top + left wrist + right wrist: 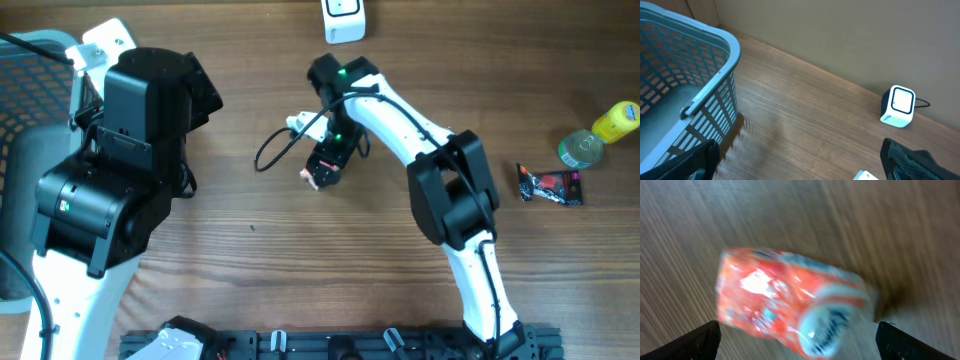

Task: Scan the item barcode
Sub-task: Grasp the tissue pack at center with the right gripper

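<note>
Right end effector [797,340]: fingers spread wide, clamped on nothing — poised low over the desk [890,230].
Orange snack packet [790,305]: lying on the desk directly below, between those fingers; blurred, no barcode legible.
Left end effector [800,167]: fingers apart, empty.
Barcode scanner [898,106]: ahead and right of the left end effector.
Step in hand: probably the approach to grasp — packet not yet gripped.
Next move: lower, close across the packet, lift, then turn its barcode toward the scanner window.
</note>
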Robot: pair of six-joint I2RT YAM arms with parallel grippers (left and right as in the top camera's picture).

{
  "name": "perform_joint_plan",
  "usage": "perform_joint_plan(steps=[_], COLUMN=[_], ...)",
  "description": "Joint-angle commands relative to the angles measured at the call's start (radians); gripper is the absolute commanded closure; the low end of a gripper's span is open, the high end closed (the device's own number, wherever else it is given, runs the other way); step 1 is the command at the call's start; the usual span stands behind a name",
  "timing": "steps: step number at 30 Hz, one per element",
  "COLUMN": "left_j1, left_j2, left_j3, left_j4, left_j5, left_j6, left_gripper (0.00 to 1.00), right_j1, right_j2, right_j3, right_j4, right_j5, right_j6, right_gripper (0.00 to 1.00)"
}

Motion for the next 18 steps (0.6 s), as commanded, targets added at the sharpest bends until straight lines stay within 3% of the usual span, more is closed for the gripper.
perform_joint_plan(steps=[1,4,9,16,18], left_j1=[0.003,0.003,0.003,0.003,0.003], left_j2=[-0.007,-0.007,-0.007,-0.007,-0.007], left_j3=[-0.002,-0.002,-0.002,-0.002,-0.002], left_j4=[-0.001,-0.001,-0.001,-0.001,-0.001], left_j5=[-0.024,-0.024,-0.024,-0.024,-0.024], left_j6=[0.009,0.009,0.009,0.009,0.009], left_gripper=[0.0,0.0,0.0,0.0,0.0], right_j1=[0.034,0.039,0.039,0.039,0.039], right_j2=[0.005,0.006,0.006,0.006,0.006], right_j3=[-0.002,-0.002,-0.048,-0.143,-0.174], right_j4=[0.005,0.028,0.143,0.175,0.195], right_j5=[-0.005,-0.001,0.134,0.134,0.134], right_j6=[0.016,0.043,0.254,0.224,0.224], right_gripper=[0.0,0.0,0.0,0.0,0.06])
